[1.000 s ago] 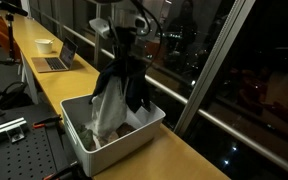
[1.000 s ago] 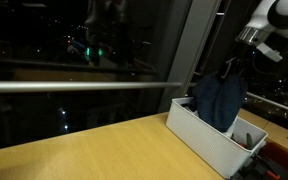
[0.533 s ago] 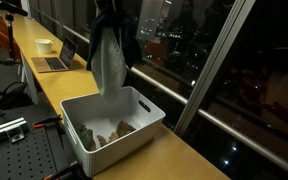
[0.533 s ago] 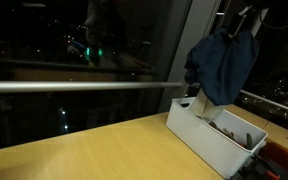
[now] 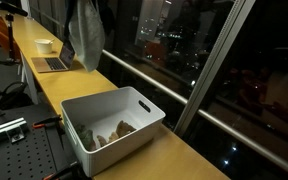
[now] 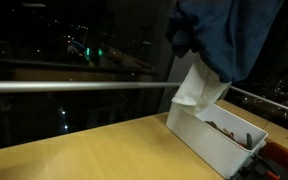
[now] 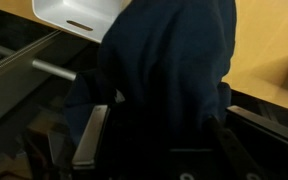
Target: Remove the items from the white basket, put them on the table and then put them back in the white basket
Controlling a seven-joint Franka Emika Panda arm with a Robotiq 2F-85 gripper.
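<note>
Nearest in an exterior view, the white basket [image 5: 119,148] sits on the tan bench [image 5: 179,160], a textured rectangular bin with rounded corners. A small brown plush piece [image 5: 114,130] lies on its floor. High over the bench beyond the basket hangs a limp bundle. It is a dark blue cloth [image 6: 229,35], bunched and heavily creased, with a pale grey-beige towel [image 6: 199,88] trailing below it. In the wrist view the end effector [image 7: 156,150] is clamped tight on the dark blue cloth, which drapes over both fingers [image 7: 89,148]. Farther along the bench beyond the basket stand an open laptop [image 5: 54,62] and a white cup [image 5: 44,45].
</note>
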